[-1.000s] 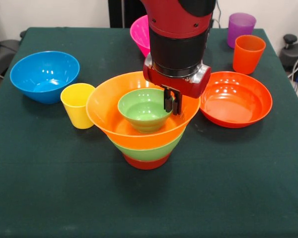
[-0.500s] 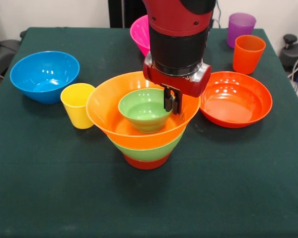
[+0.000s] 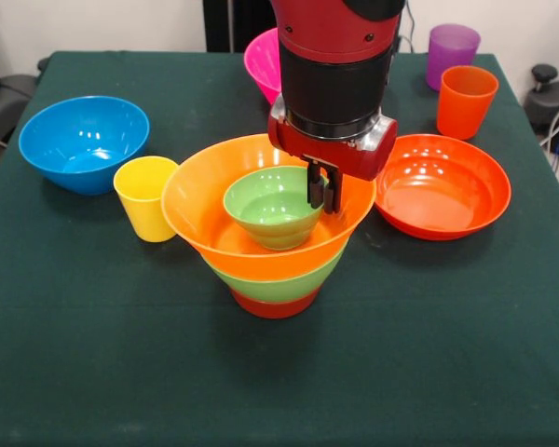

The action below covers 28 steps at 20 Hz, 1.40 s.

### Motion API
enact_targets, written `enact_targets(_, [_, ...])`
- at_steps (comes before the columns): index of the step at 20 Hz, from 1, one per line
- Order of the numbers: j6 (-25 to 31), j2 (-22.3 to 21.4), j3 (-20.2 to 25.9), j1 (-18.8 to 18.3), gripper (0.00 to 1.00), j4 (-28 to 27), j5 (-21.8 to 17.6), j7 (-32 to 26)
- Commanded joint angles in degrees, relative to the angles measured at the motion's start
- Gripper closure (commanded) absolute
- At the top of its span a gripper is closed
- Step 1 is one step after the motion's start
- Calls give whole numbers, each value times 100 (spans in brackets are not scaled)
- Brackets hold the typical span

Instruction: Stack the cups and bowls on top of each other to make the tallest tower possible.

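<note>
The table (image 3: 93, 372) is covered with a dark green cloth. The arm (image 3: 335, 65) is seen descending from above over the table's middle. The tower (image 3: 272, 251) is located at the centre: a small red-orange bowl (image 3: 274, 304) forms the base, a medium green bowl (image 3: 278, 283) is nested on it, and a large yellow-orange bowl (image 3: 205, 209) is seated above that. The small green bowl (image 3: 268, 207) is held inside the yellow-orange bowl, slightly tilted. The gripper (image 3: 321, 193) is pinched on the small green bowl's rim at the picture's right side, one finger inside and one outside.

A shallow orange bowl (image 3: 443, 186) is placed just right of the tower. A blue bowl (image 3: 84, 142) is positioned at the left, with the yellow cup (image 3: 146, 197) between it and the tower. A pink bowl (image 3: 261, 63) is partly hidden behind the arm. The orange cup (image 3: 466, 101) and the purple cup (image 3: 452, 51) are set upright at the far right corner, close together.
</note>
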Motion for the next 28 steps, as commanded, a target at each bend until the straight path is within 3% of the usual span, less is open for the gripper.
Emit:
enact_targets(1, [-6, 118, 479, -2, 100, 172, -267, -193])
enact_targets(19, [-74, 107, 458, 21, 100, 202, -308, -205])
enact_targets(20, [-76, 107, 456, 21, 0, 201, -311, -207])
enact_targets(28, [-123, 101, 449, 17, 0, 163, -381, -314])
